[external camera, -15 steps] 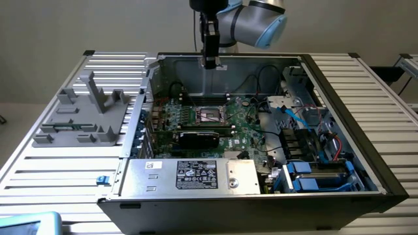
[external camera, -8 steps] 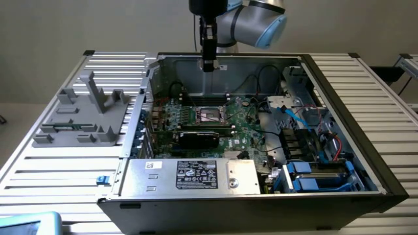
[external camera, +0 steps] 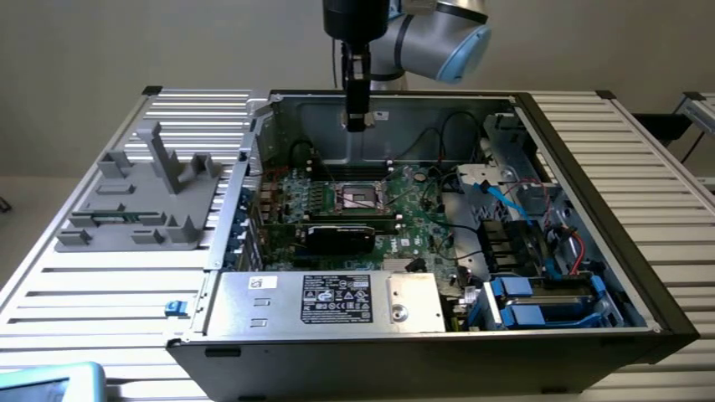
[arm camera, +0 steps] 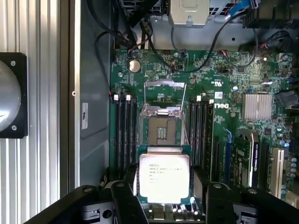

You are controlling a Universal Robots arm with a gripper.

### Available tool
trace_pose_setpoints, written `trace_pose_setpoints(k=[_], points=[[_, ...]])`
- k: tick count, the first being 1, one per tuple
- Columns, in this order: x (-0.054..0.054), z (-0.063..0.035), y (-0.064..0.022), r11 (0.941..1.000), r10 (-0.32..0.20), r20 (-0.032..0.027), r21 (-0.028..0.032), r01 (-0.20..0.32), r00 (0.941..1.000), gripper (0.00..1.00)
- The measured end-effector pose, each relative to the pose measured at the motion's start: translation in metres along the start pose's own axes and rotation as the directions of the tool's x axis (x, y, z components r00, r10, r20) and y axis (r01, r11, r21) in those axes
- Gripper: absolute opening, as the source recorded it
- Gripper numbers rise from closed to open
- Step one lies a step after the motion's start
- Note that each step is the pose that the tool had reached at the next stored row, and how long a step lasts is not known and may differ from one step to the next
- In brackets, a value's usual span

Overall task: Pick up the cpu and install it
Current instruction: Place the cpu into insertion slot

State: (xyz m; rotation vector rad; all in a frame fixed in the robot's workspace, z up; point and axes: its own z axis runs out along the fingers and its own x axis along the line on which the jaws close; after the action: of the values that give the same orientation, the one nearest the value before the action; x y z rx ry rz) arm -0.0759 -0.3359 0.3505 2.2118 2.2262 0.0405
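The dark jaws pinch the small flat square cpu with a dull silver metal top point(arm camera: 164, 175), holding it raised over the green motherboard point(arm camera: 233, 140). It is just short of the open dark square socket with a metal frame point(arm camera: 161, 128), inside the open black computer case point(external camera: 447, 368) on the slatted metal worktop point(external camera: 112, 293).

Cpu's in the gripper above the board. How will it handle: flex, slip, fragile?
Probably rigid: the cpu is a flat square with a metal lid, so flex is unlikely. That smooth, glaring lid and thin rim could slip between the fingers of the gripper. Likely light but delicate to seat, given the open socket with its fine contact field.
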Motion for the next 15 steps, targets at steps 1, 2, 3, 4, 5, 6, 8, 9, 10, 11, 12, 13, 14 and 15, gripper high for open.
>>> trace_pose_setpoints(k=[1, 2, 3, 4, 5, 6, 8, 9, 10, 11, 12, 13, 14, 15], points=[[0.000, 0.0018, 0.0000, 1.0000, 0.001, 0.0000, 0.0000, -0.001, 1.0000, 0.55], [0.000, 0.0036, -0.0001, 1.0000, 0.001, 0.0001, 0.0000, -0.001, 1.0000, 0.55], [0.000, 0.0055, -0.0001, 1.0000, 0.002, 0.0000, -0.0001, -0.002, 1.0000, 0.55], [0.000, 0.0072, -0.0001, 1.0000, 0.003, 0.0000, -0.0001, -0.003, 1.0000, 0.55], [0.000, 0.0091, 0.0000, 1.0000, 0.003, 0.0000, -0.0001, -0.003, 1.0000, 0.55], [-0.001, 0.0109, 0.0002, 1.0000, 0.003, 0.0000, -0.0001, -0.003, 1.0000, 0.55], [-0.001, 0.0145, 0.0004, 1.0000, 0.004, 0.0000, -0.0001, -0.004, 1.0000, 0.55], [-0.002, 0.0164, 0.0007, 1.0000, 0.005, 0.0000, -0.0001, -0.005, 1.0000, 0.55], [-0.002, 0.0182, 0.0009, 1.0000, 0.005, 0.0000, -0.0001, -0.005, 1.0000, 0.55], [-0.003, 0.0200, 0.0012, 1.0000, 0.006, 0.0001, -0.0001, -0.006, 1.0000, 0.55], [-0.003, 0.0218, 0.0014, 1.0000, 0.006, 0.0001, -0.0001, -0.006, 1.0000, 0.55], [-0.004, 0.0235, 0.0017, 1.0000, 0.006, 0.0001, -0.0001, -0.006, 1.0000, 0.55], [-0.005, 0.0254, 0.0019, 1.0000, 0.007, 0.0002, -0.0001, -0.007, 1.0000, 0.55], [-0.005, 0.0272, 0.0022, 1.0000, 0.007, 0.0000, -0.0002, -0.007, 1.0000, 0.55]])
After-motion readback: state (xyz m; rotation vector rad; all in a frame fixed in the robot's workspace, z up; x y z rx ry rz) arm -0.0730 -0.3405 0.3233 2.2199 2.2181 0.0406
